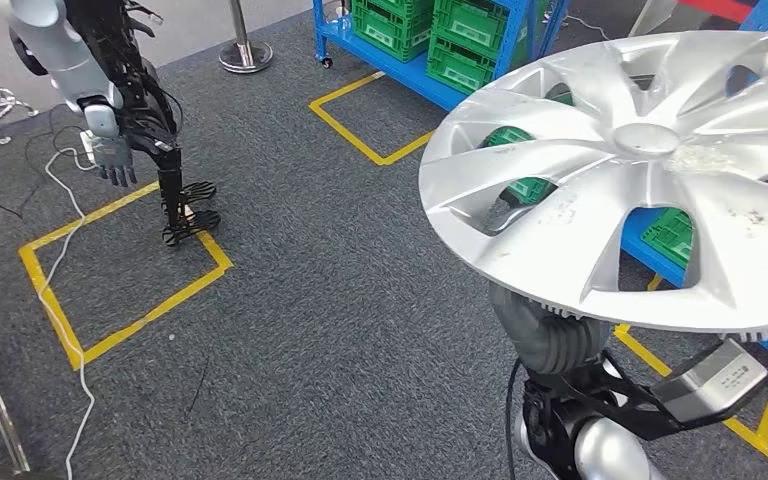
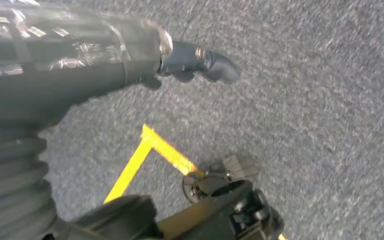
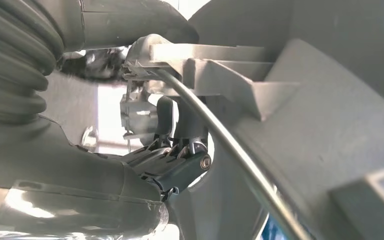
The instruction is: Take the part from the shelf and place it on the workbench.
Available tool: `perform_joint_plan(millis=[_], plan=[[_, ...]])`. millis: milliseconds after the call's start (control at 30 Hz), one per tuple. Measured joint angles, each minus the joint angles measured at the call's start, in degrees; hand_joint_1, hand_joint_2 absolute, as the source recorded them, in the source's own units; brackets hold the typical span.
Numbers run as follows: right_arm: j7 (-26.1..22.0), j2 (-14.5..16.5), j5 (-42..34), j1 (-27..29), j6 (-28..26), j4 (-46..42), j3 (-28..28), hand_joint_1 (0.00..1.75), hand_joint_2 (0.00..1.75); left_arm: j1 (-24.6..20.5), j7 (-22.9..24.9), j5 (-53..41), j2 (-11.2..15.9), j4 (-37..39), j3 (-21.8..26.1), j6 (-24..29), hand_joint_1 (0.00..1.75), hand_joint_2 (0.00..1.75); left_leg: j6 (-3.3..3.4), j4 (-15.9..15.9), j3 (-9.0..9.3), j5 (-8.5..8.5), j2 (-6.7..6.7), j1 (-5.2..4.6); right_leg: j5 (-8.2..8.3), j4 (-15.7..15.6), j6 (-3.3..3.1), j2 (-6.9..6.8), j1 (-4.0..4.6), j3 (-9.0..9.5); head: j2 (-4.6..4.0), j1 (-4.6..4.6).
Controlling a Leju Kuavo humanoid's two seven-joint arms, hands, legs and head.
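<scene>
In the head view, a silver hubcap [image 1: 632, 170] was held up at the right of the frame, tilted, its spoked face turned toward the camera. It was carried from underneath by the right arm, whose ribbed grey wrist cover rose to its lower edge; the fingers were hidden behind the disc. Behind it, a blue shelf [image 1: 390, 62] with green crates [image 1: 460, 40] was seen, and yellow tape [image 1: 120, 270] was laid on the grey carpet [image 1: 340, 300]. Another robot [image 1: 110, 90] stood at the far left, one foot on the tape.

In the left wrist view, the left robot hand [image 2: 200, 62] was seen hanging above the carpet, touching nothing. Its dark fingers [image 2: 220, 67] were curled inward and nothing was held in them.

In the right wrist view, the right robot hand [image 3: 175, 150] was seen closed on the back of the hubcap, close to its rim. Dark fingers [image 3: 187, 125] were hooked over the metal ring [image 3: 230, 150] and the ribs behind the disc, and the part was gripped there.
</scene>
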Motion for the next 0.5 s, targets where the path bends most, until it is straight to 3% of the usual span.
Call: perform_joint_plan(millis=[67, 100, 167, 233, 267, 300, 333, 367, 433, 500], plan=[[-0.51, 0.03, -0.27, -0.52, 0.66, 0.15, -0.01, 1.75, 1.75, -0.25, -0.04, -0.36, 0.2, 0.03, -0.09, -0.01, 0.0, 1.75, 1.96, 0.5, -0.61, -0.09, -0.94, -0.25, -0.17, 0.03, 0.64, -0.89, 0.02, 0.3, 0.01, 0.35], [-0.71, 0.05, -0.44, -0.8, 0.94, 0.25, 0.0, 1.75, 1.75, -0.33, 0.02, -0.54, 0.28, 0.04, -0.13, 0.05, 0.0, 1.75, 2.56, 0.5, -0.84, 0.01, -1.72, -0.33, -0.38, 0.02, 0.85, -0.78, -0.13, 0.4, 0.01, 0.72], [-1.19, 0.05, -1.28, -1.4, 1.72, 0.39, -0.02, 1.75, 1.75, -0.58, 0.31, -0.78, 0.49, 0.06, -0.18, 0.36, 0.0, 1.75, 3.39, 0.44, -1.11, 0.39, -3.44, -0.41, -2.82, 2.47, 0.84, 1.78, -0.29, -0.47, 0.01, 1.37], [-1.68, 0.07, -2.47, -2.22, 2.93, 0.64, 0.04, 1.75, 1.75, -1.07, 0.52, -0.68, 0.79, 0.06, -0.18, 0.67, 0.0, 1.75, 4.0, 0.42, -1.51, 0.76, -5.18, -0.8, -7.35, 9.7, 0.35, 5.13, 0.07, -3.44, 0.01, 2.27], [-1.9, 0.07, -3.17, -2.66, 3.7, 0.89, 0.14, 1.75, 1.75, -1.32, 0.46, -0.42, 0.97, 0.06, -0.18, 0.81, 0.0, 1.75, 4.28, 0.42, -1.72, 0.94, -6.12, -1.11, -9.1, 13.8, -0.05, 5.83, 0.43, -5.28, 0.01, 2.64], [-2.09, 0.08, -3.84, -3.12, 4.48, 1.18, 0.28, 1.75, 1.75, -1.45, 0.33, -0.02, 1.14, 0.06, -0.18, 0.93, 0.0, 1.75, 4.51, 0.42, -1.88, 1.1, -7.08, -1.46, -9.8, 16.55, -0.56, 6.16, 0.84, -6.61, 0.01, 2.94], [-2.26, 0.09, -4.54, -3.62, 5.23, 1.5, 0.45, 1.75, 1.75, -1.48, 0.13, 0.52, 1.32, 0.07, -0.18, 1.08, 0.0, 1.75, 4.72, 0.43, -1.96, 1.24, -8.04, -1.79, -9.23, 17.2, -1.22, 6.37, 1.29, -7.05, 0.01, 3.14], [-2.44, 0.11, -5.18, -4.14, 5.83, 1.8, 0.63, 1.75, 1.75, -1.45, -0.12, 1.09, 1.52, 0.08, -0.17, 1.23, 0.0, 1.75, 4.87, 0.43, -1.95, 1.37, -8.98, -2.11, -7.5, 15.52, -1.98, 6.67, 1.76, -6.46, 0.01, 3.25], [-2.72, 0.17, -5.95, -5.12, 6.49, 2.38, 0.99, 1.75, 1.75, -1.41, -0.57, 1.89, 1.81, 0.07, -0.15, 1.37, 0.0, 1.75, 4.99, 0.37, -1.82, 1.69, -10.68, -2.5, -3.19, 8.41, -3.71, 9.06, 2.54, -3.53, 0.01, 3.27], [-2.9, 0.24, -6.23, -5.84, 6.75, 2.9, 1.26, 1.75, 1.75, -1.5, -0.9, 2.21, 1.96, 0.06, -0.14, 1.39, 0.0, 1.75, 4.67, 0.22, -2.04, 2.22, -12.24, -2.4, -1.23, 3.32, -5.04, 11.55, 2.97, -1.58, 0.01, 3.11]])
